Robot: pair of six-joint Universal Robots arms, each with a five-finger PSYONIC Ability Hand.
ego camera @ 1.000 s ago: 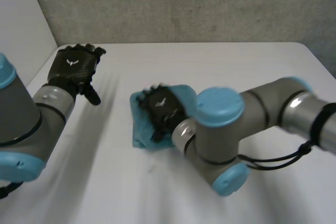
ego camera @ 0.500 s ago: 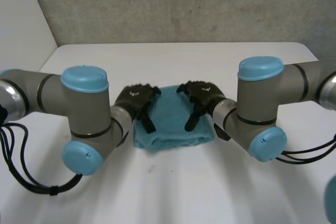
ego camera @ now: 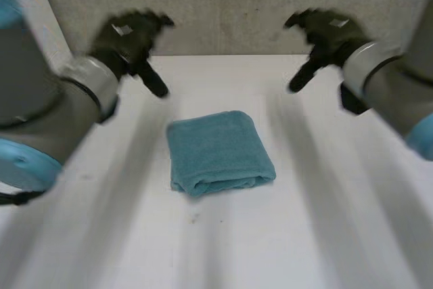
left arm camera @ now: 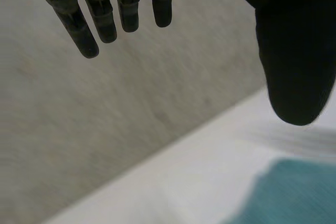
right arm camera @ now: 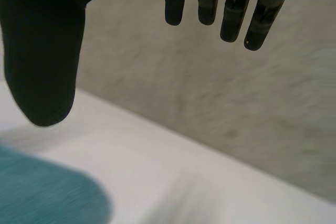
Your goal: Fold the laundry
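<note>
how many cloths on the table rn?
1. A folded teal towel lies in the middle of the white table, touching neither hand. The left hand and right hand hover open above the far side. Whether anything lies inside the folds cannot be told.

We see soft, even light falling from above onto the white worktop (ego camera: pixel 223 248), the brightest surface in the head view. The grey wall (ego camera: pixel 230 5) at 12 o'clock sits dimmer and flat. The folded teal towel (ego camera: pixel 218 151) at the centre is evenly lit on top; we find only a thin dark line of shade under its rolled edge at 6 o'clock. The left hand (ego camera: pixel 127 33) at 10 o'clock and the right hand (ego camera: pixel 328 28) at 2 o'clock read as dark shapes with little surface detail. In both wrist views the thumbs are near-black against the paler wall.
</note>
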